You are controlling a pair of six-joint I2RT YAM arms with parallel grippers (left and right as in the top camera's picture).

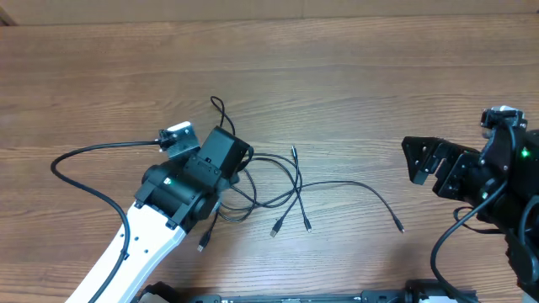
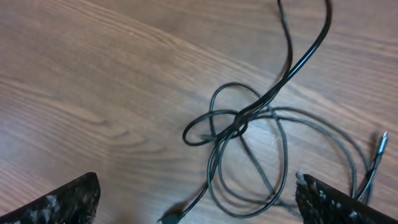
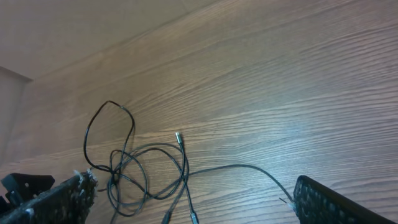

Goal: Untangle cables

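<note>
The cables (image 1: pixel 282 192) lay near the middle of the table (image 1: pixel 354 67), somewhat toward the robot's edge. From overhead, the left gripper (image 1: pixel 229 160) covered the tangled part. Only loose strands showed around it: a small loop (image 1: pixel 217 103) toward the far edge and one long strand (image 1: pixel 362 187) running right to a plug (image 1: pixel 399 227). Four other plug ends lay scattered near the tangle.

The left wrist view showed the knot (image 2: pixel 239 121) plainly, several loops crossing at one point. The fingers (image 2: pixel 68 202) stood wide apart at the bottom corners, mostly cut off, holding nothing. A plug (image 2: pixel 169 216) at the lower edge was also cut off, and whether the fingers touched any strand could not be told.

The right gripper (image 1: pixel 413 160) hung near the right edge, well apart from the cables, jaws spread wide and empty. In its own view the fingers (image 3: pixel 336 202) were cropped and the tangle (image 3: pixel 134 171) looked small. Its left side sat partly behind the other finger (image 3: pixel 50 199).
</note>
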